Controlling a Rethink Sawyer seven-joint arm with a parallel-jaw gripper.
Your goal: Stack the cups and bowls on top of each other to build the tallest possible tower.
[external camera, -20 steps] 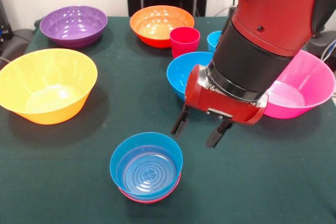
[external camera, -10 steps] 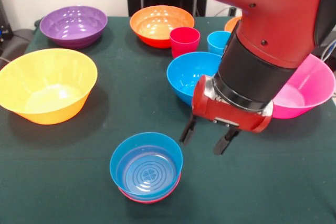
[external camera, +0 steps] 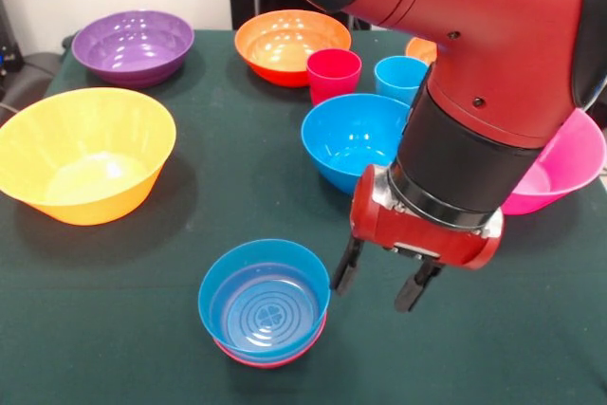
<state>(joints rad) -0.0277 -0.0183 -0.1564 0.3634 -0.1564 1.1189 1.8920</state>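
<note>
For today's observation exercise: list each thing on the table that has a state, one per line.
End effector: open, empty, hovering beside the stack.
Small blue bowl: upright, nested in a red bowl.
Red cup: upright, empty.
Blue cup: upright.
Yellow bowl: upright, empty.
Purple bowl: upright, empty.

Arm reaching in from above
The tool (external camera: 381, 285) hangs well above the tabletop (external camera: 114, 329), black fingers (external camera: 345, 268) spread apart, nothing between them.
</note>
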